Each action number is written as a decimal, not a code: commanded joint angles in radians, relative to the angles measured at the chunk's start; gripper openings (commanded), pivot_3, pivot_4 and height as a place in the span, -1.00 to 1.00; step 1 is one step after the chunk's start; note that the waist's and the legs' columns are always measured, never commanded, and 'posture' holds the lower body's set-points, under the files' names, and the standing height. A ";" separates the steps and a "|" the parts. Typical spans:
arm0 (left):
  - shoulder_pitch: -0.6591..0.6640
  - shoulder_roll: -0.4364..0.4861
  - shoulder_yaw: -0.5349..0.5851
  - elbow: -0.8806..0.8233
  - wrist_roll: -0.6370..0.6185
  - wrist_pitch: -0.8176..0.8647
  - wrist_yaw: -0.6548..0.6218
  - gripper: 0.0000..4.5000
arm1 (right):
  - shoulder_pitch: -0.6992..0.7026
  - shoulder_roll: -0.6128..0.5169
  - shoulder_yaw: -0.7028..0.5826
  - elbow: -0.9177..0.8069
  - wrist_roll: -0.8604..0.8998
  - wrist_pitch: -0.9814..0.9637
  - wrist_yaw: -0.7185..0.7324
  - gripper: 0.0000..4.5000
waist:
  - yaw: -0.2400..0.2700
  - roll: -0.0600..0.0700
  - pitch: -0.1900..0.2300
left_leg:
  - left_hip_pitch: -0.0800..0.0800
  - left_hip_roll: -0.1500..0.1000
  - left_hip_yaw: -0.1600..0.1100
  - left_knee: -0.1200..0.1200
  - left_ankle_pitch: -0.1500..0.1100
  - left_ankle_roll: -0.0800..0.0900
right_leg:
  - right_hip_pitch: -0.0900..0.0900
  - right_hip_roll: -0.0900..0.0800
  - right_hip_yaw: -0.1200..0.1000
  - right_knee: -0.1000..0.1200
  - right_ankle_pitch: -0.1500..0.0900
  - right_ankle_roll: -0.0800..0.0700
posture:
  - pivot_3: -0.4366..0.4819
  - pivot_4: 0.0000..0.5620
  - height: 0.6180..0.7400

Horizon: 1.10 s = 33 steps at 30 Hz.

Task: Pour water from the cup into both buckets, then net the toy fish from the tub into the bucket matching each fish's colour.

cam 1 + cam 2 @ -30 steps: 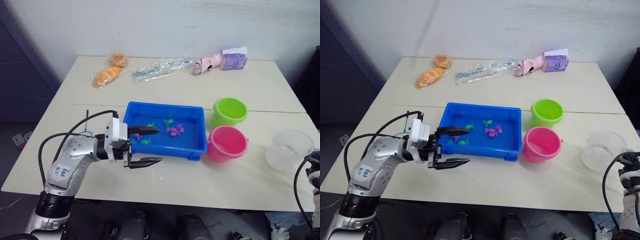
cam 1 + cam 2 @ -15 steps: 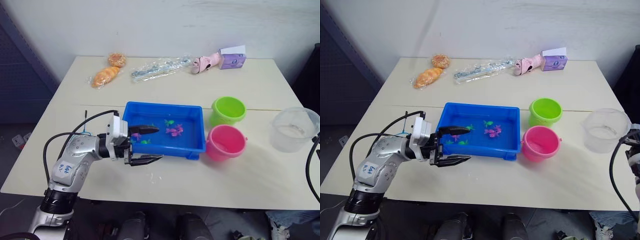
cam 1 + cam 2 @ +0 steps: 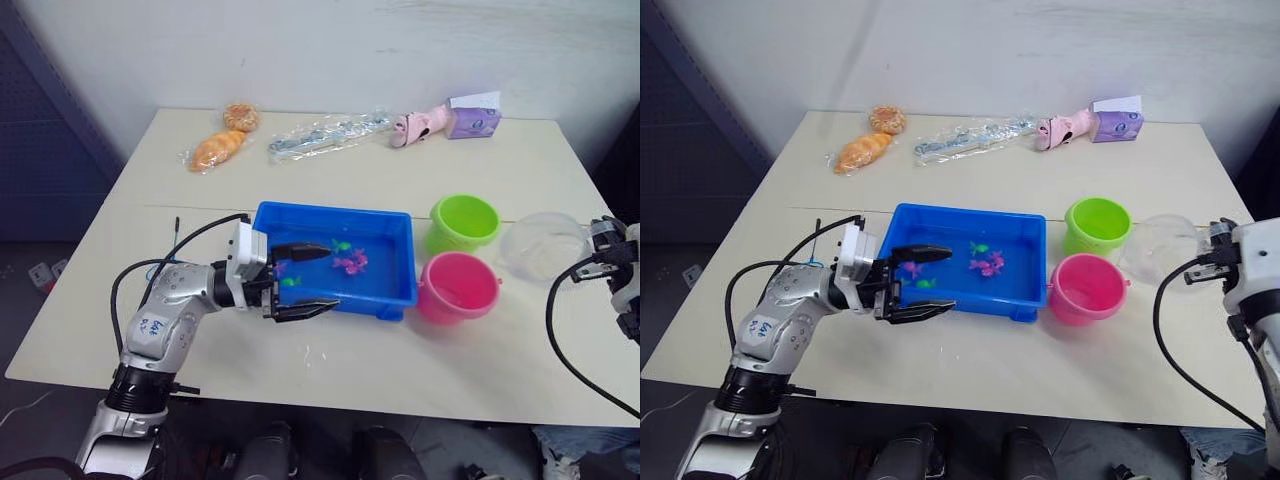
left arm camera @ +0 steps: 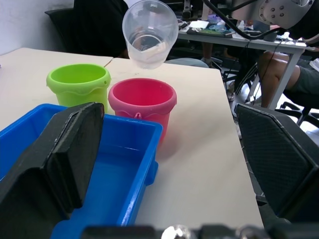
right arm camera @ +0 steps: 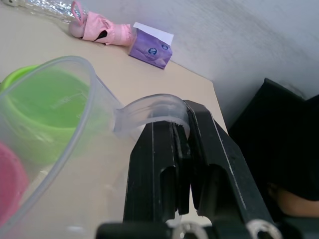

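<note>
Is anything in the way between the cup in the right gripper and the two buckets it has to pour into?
Nothing visible. The right gripper holds the cup by its handle, in the air and tipped toward the green bucket and pink bucket, both with open mouths.

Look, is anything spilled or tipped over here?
No spill visible. The cup is tilted on purpose, held by the right gripper near the green bucket. Both buckets stand upright.

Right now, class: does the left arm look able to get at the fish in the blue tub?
Probably yes. The left gripper hangs open at the tub's near left corner, one finger over the water, one over the table by the tub. Nothing lies between it and the fish.
</note>
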 commanded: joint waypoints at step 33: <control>0.006 -0.016 -0.011 -0.030 0.029 -0.023 0.027 1.00 | -0.022 0.024 0.064 0.177 -0.465 -0.533 0.000 -0.97 | 0.000 -0.002 0.001 | 0.000 0.000 -0.001 0.002 0.001 -0.001 | 0.001 0.000 -0.001 0.000 0.000 0.000 | -0.05 -0.47 1.00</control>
